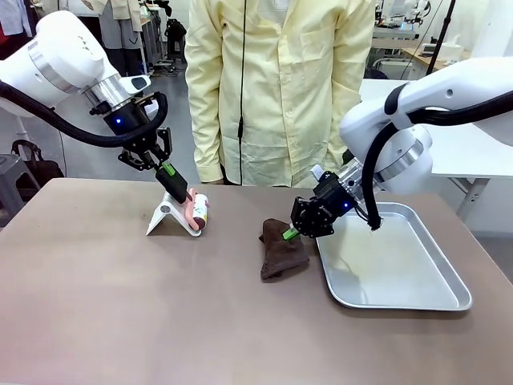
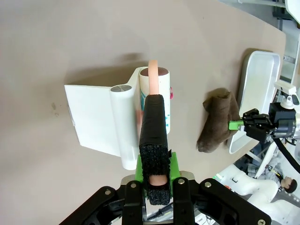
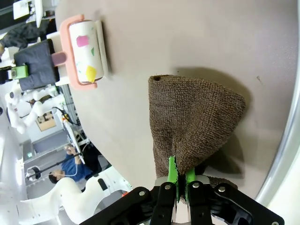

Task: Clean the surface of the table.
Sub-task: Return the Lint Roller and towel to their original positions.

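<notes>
Left gripper clenched on black-handled pink lint roller in white stand, right gripper pinching brown terry cloth on taupe table, beside shiny steel tray.

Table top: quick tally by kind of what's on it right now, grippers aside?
Lint roller, handle gripped by the left gripper: 1
White roller stand: 1
Brown cloth, pinched by the right gripper: 1
Steel tray: 1
Total on the table: 4

Table holds tray, cloth (brown), stand.
</notes>
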Tool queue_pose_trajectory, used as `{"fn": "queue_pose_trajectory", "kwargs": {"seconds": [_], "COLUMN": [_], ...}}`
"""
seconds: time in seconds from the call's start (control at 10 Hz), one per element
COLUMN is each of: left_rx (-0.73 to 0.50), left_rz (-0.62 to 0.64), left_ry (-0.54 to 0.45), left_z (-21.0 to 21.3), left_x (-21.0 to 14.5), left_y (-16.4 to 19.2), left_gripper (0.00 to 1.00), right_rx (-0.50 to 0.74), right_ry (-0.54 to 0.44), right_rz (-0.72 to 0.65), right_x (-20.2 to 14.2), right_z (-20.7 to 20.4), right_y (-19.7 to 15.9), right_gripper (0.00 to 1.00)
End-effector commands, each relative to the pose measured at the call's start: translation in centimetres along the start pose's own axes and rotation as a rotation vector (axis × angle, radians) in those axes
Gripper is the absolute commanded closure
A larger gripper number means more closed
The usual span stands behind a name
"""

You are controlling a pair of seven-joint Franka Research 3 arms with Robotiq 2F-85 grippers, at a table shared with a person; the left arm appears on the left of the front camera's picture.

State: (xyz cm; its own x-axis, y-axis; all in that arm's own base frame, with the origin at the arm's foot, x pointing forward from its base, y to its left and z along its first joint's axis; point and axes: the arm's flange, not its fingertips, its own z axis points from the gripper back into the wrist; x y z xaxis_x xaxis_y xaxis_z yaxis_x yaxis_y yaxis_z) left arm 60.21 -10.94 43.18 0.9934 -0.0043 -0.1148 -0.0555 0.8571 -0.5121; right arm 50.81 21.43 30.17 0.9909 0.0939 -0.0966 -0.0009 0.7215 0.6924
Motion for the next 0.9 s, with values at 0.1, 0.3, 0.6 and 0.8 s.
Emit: {"fn": "queue_pose_trajectory", "kwargs": {"seconds": [0.1, 0.3, 0.6, 0.8], "left_rx": [0.062, 0.063, 0.038, 0.021], "left_rz": [0.029, 0.028, 0.047, 0.053], "left_ry": [0.012, -0.006, -0.051, -0.084], "left_z": [-0.2, 0.5, 1.9, 3.5], "left_x": [-0.2, -0.4, -0.8, -1.7], "left_y": [0.1, 0.1, 0.6, 1.1], "left_gripper": [0.33, 0.00, 0.00, 0.00], "right_rx": [0.050, 0.055, 0.066, 0.081], "right_ry": [-0.009, -0.004, -0.003, -0.004], "right_rz": [0.013, 0.001, -0.008, 0.009], "right_x": [0.4, 0.6, 0.7, 0.7], "right_z": [0.0, 0.1, 0.1, 0.2], "right_y": [-0.1, -0.3, -0.5, -0.4], "right_gripper": [0.61, 0.03, 0.00, 0.00]}}
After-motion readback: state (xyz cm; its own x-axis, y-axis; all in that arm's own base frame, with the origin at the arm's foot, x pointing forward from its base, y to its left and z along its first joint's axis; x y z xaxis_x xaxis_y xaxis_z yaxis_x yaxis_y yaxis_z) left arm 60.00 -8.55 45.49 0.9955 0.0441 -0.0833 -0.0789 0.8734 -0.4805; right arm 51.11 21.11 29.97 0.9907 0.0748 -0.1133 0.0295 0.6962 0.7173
